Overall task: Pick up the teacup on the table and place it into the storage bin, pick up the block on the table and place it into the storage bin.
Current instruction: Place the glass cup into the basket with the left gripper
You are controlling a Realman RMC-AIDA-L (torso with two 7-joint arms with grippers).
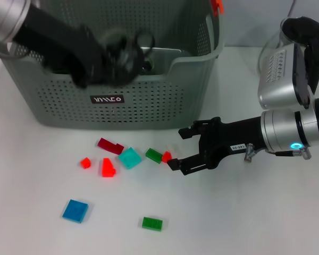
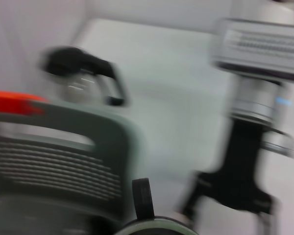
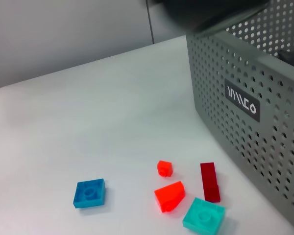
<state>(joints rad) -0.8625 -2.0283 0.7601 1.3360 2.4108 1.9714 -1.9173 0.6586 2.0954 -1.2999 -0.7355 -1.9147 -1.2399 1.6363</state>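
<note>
Your left end effector [image 1: 128, 53] hangs over the storage bin [image 1: 69, 98], which fills the head view from 10 to 12 o'clock; its fingers are closed on a teacup. Your right end effector [image 1: 182, 149] reaches in low from 3 o'clock, fingers spread, tips just beside a small red block [image 1: 166, 156] on the table [image 1: 244, 212]. More blocks lie scattered toward 7 o'clock. A glass teapot [image 1: 287, 37] stands at 2 o'clock.
</note>
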